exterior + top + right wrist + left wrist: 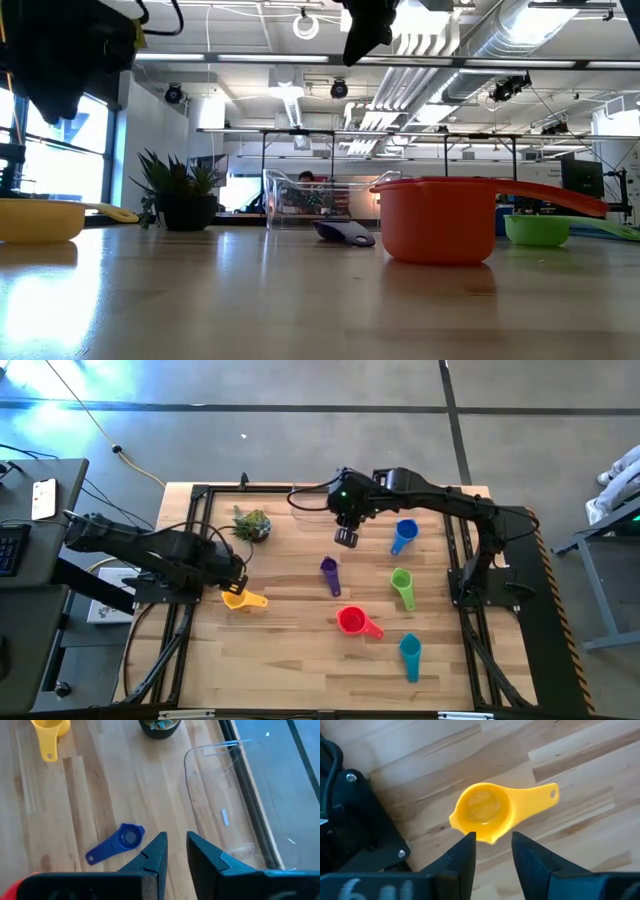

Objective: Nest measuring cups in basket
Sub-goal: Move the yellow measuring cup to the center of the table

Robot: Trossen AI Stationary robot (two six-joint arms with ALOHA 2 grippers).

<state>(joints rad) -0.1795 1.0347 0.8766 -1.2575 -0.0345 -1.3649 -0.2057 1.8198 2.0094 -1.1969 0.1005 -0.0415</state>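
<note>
Six measuring cups lie loose on the wooden table: yellow [243, 600], purple [330, 575], blue [403, 535], green [402, 588], red [357, 623] and teal [410, 656]. The clear basket [312, 500] stands at the far edge, with no cup showing in it. My left gripper [493, 845] hangs open, pointing down over the yellow cup [485, 812], well above it in the low view. My right gripper [175, 847] hovers between the basket [186, 770] and the purple cup [117, 842]. Its fingers stand slightly apart with nothing between them.
A small potted plant [252, 523] stands at the far left, between the yellow cup and the basket. Black frame rails [185, 560] run along the table's left and right sides. Bare wood lies in the near left part of the table.
</note>
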